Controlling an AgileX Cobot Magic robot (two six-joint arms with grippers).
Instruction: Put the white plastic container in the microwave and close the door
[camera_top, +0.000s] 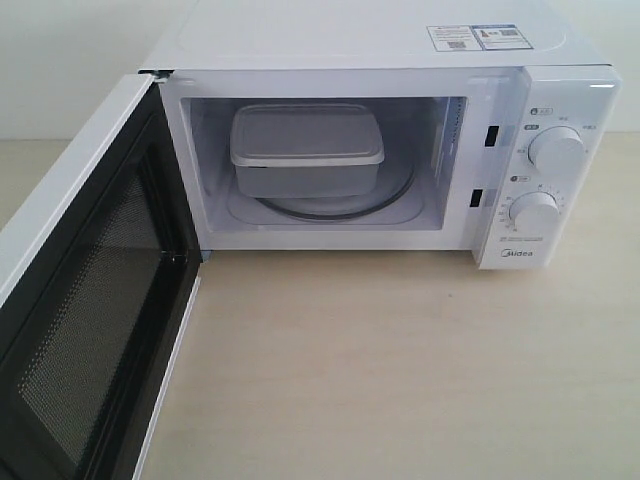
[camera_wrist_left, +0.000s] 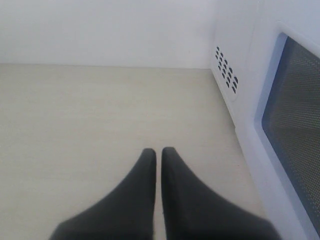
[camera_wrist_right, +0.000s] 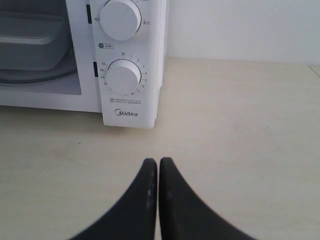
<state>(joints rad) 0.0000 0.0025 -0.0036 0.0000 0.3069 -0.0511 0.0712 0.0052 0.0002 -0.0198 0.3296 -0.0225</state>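
The white plastic container (camera_top: 306, 150) sits inside the microwave (camera_top: 400, 60) on the glass turntable (camera_top: 330, 207), lid on; part of the container (camera_wrist_right: 30, 45) also shows in the right wrist view. The door (camera_top: 90, 300) stands wide open to the left, mesh window facing me. Neither gripper appears in the exterior view. My left gripper (camera_wrist_left: 158, 152) is shut and empty over bare table, with the door's outer face (camera_wrist_left: 292, 145) beside it. My right gripper (camera_wrist_right: 158, 162) is shut and empty, above the table in front of the microwave's dial panel (camera_wrist_right: 125, 75).
The light wooden table (camera_top: 400, 370) stretches in front of the microwave. A white wall (camera_wrist_left: 100, 30) stands behind. Vent holes (camera_wrist_left: 226, 76) mark the microwave's side near my left gripper.
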